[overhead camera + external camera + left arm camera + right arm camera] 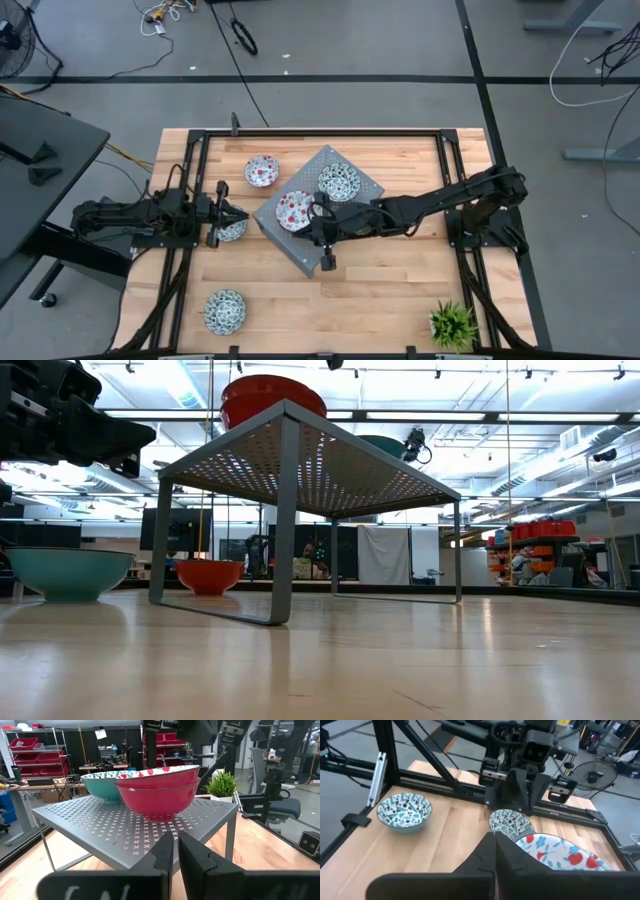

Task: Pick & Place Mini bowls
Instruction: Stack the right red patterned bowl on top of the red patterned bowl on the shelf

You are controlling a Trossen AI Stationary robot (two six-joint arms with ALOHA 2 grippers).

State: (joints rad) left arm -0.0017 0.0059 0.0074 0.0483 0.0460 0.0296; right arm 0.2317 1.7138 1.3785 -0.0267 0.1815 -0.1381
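Observation:
A grey perforated stand (350, 205) carries a red-patterned bowl (293, 210) and a teal bowl (339, 181). In the left wrist view the red bowl (157, 790) sits nested in a second red one. My right gripper (495, 837) is shut, its tips at that bowl's rim. My left gripper (224, 212) is shut and hovers well above a teal bowl (232, 230) that rests on the table. Another red bowl (262, 170) and another teal bowl (224, 310) stand on the wood. My right gripper comes level from the table's right, its shut fingers (515, 860) beside the near rim (520, 841) of the top red bowl. My own finger covers the spot, so I cannot tell whether it touches the bowl.
A small potted plant (452, 323) stands at the table's near right corner. Black frame rails (320, 133) run along the table's far edge and both sides. Bare wood (370, 290) lies between the stand and the near edge.

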